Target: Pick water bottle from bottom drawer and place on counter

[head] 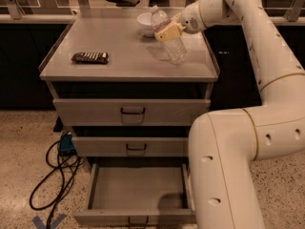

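The water bottle (170,39) is clear with a white cap. It is tilted, cap up and to the left, over the right part of the grey counter (119,63). My gripper (167,31) is opening around the bottle's middle, coming in from the right. The bottle's base is at or just above the counter surface; I cannot tell if it touches. The bottom drawer (138,192) is pulled open below, and its tray holds nothing.
A white bowl (144,22) stands on the counter just behind the bottle. A dark flat packet (90,57) lies on the counter's left side. Two upper drawers are closed. My arm's large white links fill the right side. Black cables (55,175) lie on the floor to the left.
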Tool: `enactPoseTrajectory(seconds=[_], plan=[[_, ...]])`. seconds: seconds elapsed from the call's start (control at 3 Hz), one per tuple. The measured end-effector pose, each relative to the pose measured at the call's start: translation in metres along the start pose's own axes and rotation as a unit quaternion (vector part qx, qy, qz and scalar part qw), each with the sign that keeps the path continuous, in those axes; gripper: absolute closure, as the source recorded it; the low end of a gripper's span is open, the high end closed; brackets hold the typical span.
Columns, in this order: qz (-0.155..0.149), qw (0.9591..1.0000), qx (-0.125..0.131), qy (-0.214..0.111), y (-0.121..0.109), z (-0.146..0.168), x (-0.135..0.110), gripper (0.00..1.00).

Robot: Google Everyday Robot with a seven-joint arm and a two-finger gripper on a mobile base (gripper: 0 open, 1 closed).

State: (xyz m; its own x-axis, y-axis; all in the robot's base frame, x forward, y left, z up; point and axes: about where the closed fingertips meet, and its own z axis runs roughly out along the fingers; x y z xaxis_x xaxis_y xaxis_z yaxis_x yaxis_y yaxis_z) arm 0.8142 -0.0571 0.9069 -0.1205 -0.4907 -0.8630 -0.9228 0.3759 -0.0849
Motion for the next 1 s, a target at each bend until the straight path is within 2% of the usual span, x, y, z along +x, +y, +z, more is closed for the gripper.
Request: enactPoseTrajectory(seconds=[0.67,1.0], plan=[[0.000,1.0000,0.000,0.000,0.0000,0.0001,0.0000,0.11],[0.000,1.0000,0.000,0.000,0.0000,0.0001,0.0000,0.00]])
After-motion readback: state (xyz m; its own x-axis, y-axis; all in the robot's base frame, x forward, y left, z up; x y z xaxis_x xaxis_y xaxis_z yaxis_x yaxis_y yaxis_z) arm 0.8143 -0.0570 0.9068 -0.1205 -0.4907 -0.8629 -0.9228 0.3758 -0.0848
